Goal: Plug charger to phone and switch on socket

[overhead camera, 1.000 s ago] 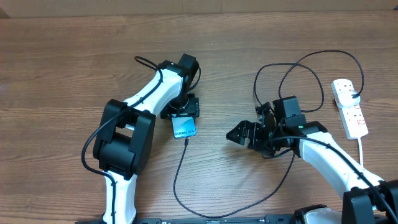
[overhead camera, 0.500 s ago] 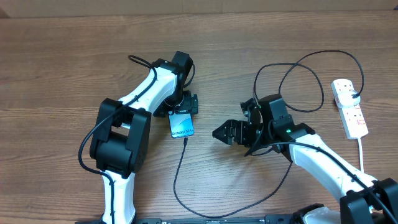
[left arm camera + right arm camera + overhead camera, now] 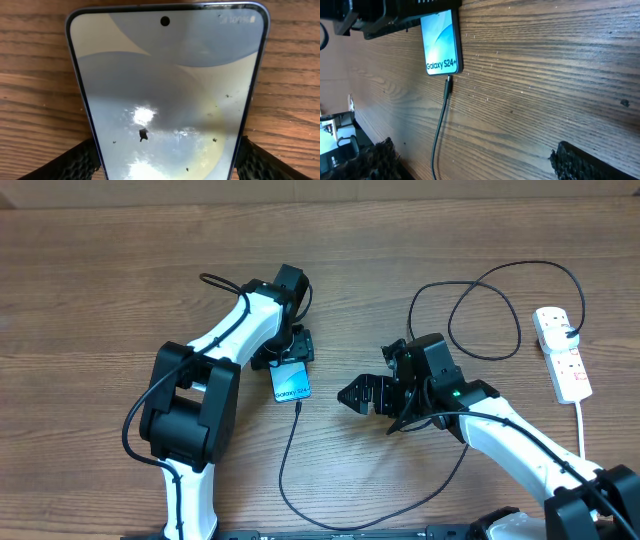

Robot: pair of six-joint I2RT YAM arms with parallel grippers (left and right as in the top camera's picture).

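The phone (image 3: 291,383) lies flat on the wooden table, screen up, with "Galaxy" at its near short edge. My left gripper (image 3: 290,352) is shut on the phone's far end, one finger on each long side (image 3: 165,165). The charger cable (image 3: 284,470) runs from below the phone in a long curve to loops near the socket. Its plug tip (image 3: 299,406) sits against the phone's near edge; in the right wrist view the tip (image 3: 449,82) touches the phone (image 3: 440,42). My right gripper (image 3: 350,395) is open and empty, right of the phone. The socket (image 3: 562,352) lies at the far right.
The charger's loops (image 3: 480,310) lie behind my right arm. A black plug (image 3: 571,332) sits in the socket, and the socket's white cord (image 3: 582,425) runs toward the front edge. Bare wood lies between my right gripper (image 3: 470,160) and the phone.
My right gripper has moved left across the table toward the phone, still open. My left gripper has shifted slightly left and the phone moved with it.
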